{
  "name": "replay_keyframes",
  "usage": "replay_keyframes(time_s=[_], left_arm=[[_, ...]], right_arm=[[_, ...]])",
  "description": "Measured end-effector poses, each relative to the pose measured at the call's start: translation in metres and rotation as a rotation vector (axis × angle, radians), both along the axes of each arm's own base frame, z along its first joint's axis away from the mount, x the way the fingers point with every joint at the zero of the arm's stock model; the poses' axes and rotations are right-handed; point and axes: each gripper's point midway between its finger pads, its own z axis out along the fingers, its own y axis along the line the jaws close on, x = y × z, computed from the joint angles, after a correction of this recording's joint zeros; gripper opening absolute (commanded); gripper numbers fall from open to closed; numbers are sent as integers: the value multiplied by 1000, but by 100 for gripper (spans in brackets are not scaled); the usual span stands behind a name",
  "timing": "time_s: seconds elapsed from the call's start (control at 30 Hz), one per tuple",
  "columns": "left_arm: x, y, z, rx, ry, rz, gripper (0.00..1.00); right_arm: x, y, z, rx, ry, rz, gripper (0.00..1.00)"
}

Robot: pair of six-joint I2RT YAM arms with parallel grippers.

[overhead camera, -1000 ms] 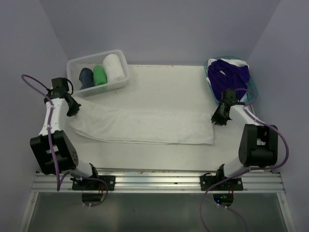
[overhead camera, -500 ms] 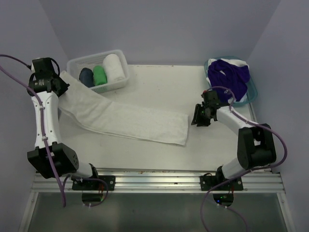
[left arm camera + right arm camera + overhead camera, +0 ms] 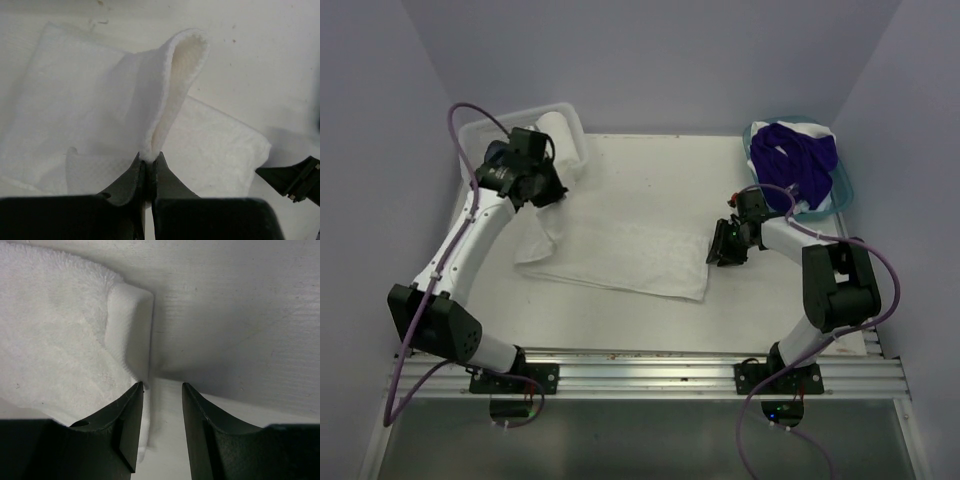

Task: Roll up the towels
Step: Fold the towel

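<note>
Since half a second ago my left gripper (image 3: 149, 159) has swung inward from the left edge, folding one end of the white terry towel (image 3: 620, 255) over itself; its jaws pinch a standing fold. On the worktop (image 3: 660, 170) my right gripper (image 3: 162, 386) holds its jaws apart at the towel's thick folded corner. A teal tub (image 3: 844, 185) holds crumpled purple cloth (image 3: 798, 158); the clear basket (image 3: 567, 108) shows one white roll (image 3: 557, 128).

The pale worktop (image 3: 655, 170) carries a white towel (image 3: 620, 255) at its middle, a clear bin (image 3: 568, 112) back left and a teal basket (image 3: 844, 186) back right.
</note>
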Motion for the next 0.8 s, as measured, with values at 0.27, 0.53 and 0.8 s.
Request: replay_keyframes(time_s=[0.27, 0.53, 0.8], left_arm=[[-16, -116, -51, -30, 115, -200, 0], [-37, -193, -90, -29, 198, -338, 0], [-46, -232, -116, -40, 252, -407, 0]], right_arm=[[0, 0, 0, 0, 1, -4, 41], [0, 0, 0, 3, 3, -8, 39], [0, 1, -1, 6, 5, -17, 37]])
